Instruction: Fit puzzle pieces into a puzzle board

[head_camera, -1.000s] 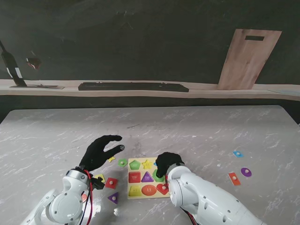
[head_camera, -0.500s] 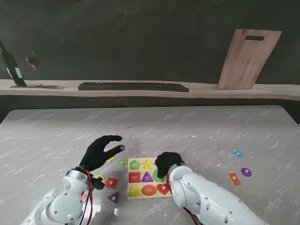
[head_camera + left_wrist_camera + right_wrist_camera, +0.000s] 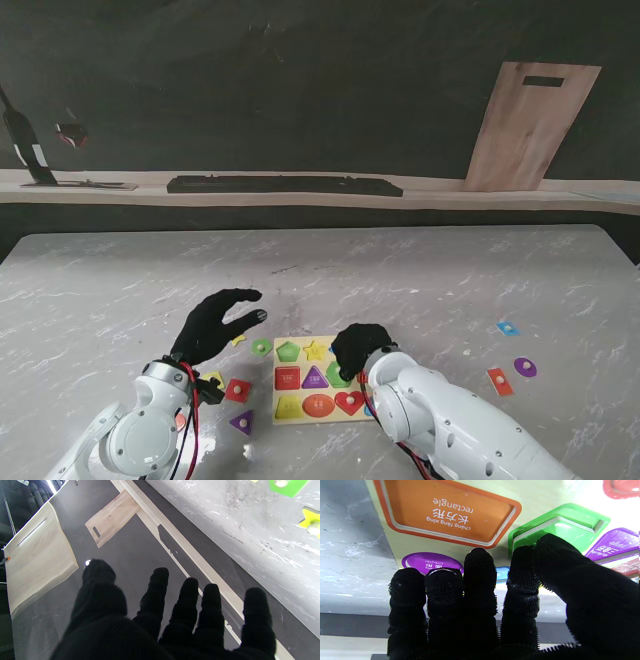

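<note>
One puzzle board (image 3: pixel 300 400): on the table (image 3: pixel 420 280), near me.
Right hand (image 3: pixel 356 349): fingers together on the board's right side (whether it grips a piece, I cannot tell).
Left hand (image 3: pixel 213 324): fingers spread, holding nothing.

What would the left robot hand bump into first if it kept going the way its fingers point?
Probably nothing soon. The left robot hand is open and raised, and its wrist view shows only open space past the fingertips, with the dark wall and the leaning wooden board far beyond. Depth is hard to judge.
</note>
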Controlling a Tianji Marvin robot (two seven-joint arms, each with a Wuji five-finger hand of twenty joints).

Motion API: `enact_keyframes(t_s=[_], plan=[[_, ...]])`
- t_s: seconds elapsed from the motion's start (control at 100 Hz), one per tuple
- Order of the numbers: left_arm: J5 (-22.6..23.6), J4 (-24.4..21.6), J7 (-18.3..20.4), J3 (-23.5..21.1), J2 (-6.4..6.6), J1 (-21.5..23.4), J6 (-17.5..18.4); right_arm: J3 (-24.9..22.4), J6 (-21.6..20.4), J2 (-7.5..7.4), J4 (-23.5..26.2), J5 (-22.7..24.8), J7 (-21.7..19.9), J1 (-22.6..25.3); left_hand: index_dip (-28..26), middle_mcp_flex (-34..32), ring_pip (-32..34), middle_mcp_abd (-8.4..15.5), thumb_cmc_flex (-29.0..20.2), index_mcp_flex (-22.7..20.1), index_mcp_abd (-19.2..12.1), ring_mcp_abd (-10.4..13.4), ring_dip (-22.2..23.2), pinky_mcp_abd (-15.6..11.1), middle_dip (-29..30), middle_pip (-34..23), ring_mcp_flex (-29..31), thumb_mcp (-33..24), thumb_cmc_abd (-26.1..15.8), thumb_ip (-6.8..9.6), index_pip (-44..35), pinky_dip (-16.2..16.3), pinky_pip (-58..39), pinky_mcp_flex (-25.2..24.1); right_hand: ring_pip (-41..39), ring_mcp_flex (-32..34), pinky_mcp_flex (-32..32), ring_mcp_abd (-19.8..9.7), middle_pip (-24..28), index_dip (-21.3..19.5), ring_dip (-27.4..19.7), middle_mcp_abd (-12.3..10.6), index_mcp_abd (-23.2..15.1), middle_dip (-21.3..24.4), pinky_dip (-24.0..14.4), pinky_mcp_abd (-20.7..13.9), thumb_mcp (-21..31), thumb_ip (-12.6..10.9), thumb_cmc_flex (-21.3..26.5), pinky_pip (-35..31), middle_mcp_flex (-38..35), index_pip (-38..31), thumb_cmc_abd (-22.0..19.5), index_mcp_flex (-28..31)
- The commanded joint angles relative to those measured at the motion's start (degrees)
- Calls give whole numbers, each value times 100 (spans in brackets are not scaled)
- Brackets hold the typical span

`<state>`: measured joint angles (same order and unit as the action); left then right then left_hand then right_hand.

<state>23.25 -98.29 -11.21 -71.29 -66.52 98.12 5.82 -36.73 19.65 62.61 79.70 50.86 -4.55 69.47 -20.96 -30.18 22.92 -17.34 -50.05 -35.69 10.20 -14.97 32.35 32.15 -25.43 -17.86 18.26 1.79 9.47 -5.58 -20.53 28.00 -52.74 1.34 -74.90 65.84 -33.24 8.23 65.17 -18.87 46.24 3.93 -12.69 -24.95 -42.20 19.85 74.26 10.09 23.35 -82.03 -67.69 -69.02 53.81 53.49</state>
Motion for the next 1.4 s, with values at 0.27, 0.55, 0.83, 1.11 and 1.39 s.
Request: enact_keyframes(t_s=[0.27,0.55,0.83,1.11,1.39], plan=[[-32,-1,13,15,-12,-3,-4,-120,-446,-128,-24,244,-48,106,24,9,-61,27,-85,-32,-49,-32,4,-973,77,68,19,60,-172,125,65,-46,51,-21,13,-99,57,-174,50,-29,96,103,-338,26,-70,-29,428,-486,167,-14,82,-29,-142,52],[-35,8,23,20,-10,-11,-8,-153,-732,-181,-34,415,-87,97,26,10,-59,30,-83,-34,-52,-45,6,-977,78,69,18,60,-177,126,70,-45,50,-21,122,-230,122,-252,-13,-52,115,-11,-336,17,-58,-104,351,-437,128,86,232,22,-277,-217],[-37,7,31,21,-9,-15,-14,-263,-1105,-253,47,664,-156,134,25,-5,-55,27,-80,-46,-52,-44,8,-977,76,64,25,63,-170,125,70,-44,47,-20,287,-453,228,-387,-67,-51,128,-174,-396,70,-57,-223,491,-375,317,215,495,75,-148,-621],[-26,7,22,15,-9,-6,-4,-488,-1408,-321,213,955,-246,268,22,-5,-53,23,-87,-44,-49,-47,9,-977,76,64,29,59,-168,125,62,-42,41,-19,473,-681,349,-477,-130,17,136,-313,-524,88,-81,-288,559,-276,544,334,758,188,-217,-1090],[-35,17,29,22,-9,-16,-13,-720,-1419,-311,299,1146,12,460,23,3,-55,36,-93,-42,-59,-46,8,-976,77,65,23,59,-176,125,59,-45,44,-23,542,-762,390,-485,-107,219,136,-319,-317,10,-120,-323,-162,232,135,380,944,204,-597,-1351]])
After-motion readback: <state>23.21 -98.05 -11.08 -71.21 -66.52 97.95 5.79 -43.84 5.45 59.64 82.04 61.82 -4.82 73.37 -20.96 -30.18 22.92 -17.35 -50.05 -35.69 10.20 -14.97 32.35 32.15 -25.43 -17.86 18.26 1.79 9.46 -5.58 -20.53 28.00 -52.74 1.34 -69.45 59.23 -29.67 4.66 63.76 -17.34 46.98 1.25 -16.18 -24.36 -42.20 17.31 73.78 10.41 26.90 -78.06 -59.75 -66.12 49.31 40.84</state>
